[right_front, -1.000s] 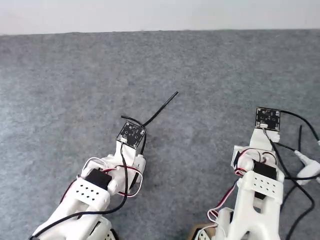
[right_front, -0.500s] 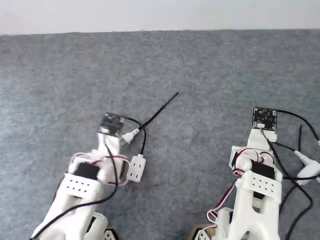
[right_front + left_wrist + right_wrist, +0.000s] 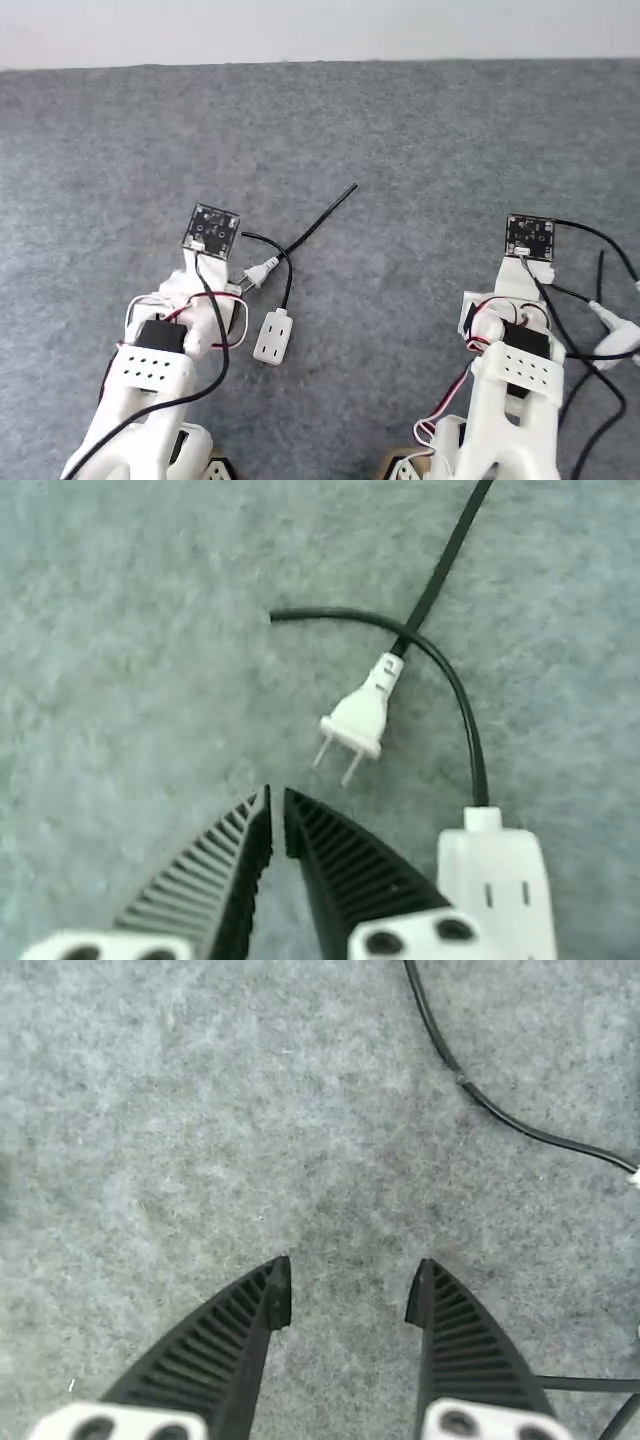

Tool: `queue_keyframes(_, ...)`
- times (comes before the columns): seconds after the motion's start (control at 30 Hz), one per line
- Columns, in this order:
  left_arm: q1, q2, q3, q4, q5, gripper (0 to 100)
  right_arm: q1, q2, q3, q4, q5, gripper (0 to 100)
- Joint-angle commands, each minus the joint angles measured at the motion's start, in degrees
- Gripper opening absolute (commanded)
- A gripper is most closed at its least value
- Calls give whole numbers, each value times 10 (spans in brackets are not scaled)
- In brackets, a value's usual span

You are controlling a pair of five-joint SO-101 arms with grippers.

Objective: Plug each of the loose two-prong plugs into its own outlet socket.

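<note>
A loose white two-prong plug on a black cord lies on the grey carpet just beyond my left gripper, which is shut with nothing in it. The prongs point back toward the gripper. Beside that gripper lies a white outlet socket on its own black cord. From above, the plug and the socket lie just right of the left arm. My right gripper hovers open over bare carpet, with a black cord passing farther off.
Grey carpet covers the whole table up to a pale wall at the back. Black cables and a white connector lie at the right edge beside the right arm.
The left arm has swung to the left, uncovering the plug and the socket that lay under it. The right arm has barely shifted.
</note>
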Motion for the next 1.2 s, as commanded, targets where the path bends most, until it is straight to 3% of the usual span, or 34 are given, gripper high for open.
queue_keyframes(0.0,12,2,-41,-18,-13,138,-5,1,-4,-5,4,184)
queue_keyframes(0.07,16,20,-56,-8,-11,197,-5,1,-4,-5,4,184)
queue_keyframes(0.23,16,128,-145,16,4,206,-5,1,-4,-5,4,184)
queue_keyframes(0.57,55,346,-243,5,-103,206,-6,1,-4,-6,4,184)
queue_keyframes(1.0,57,390,-262,-64,-113,206,-7,1,-4,-7,4,184)
queue_keyframes(1.17,59,389,-262,-63,-164,206,-7,1,-4,-7,4,184)
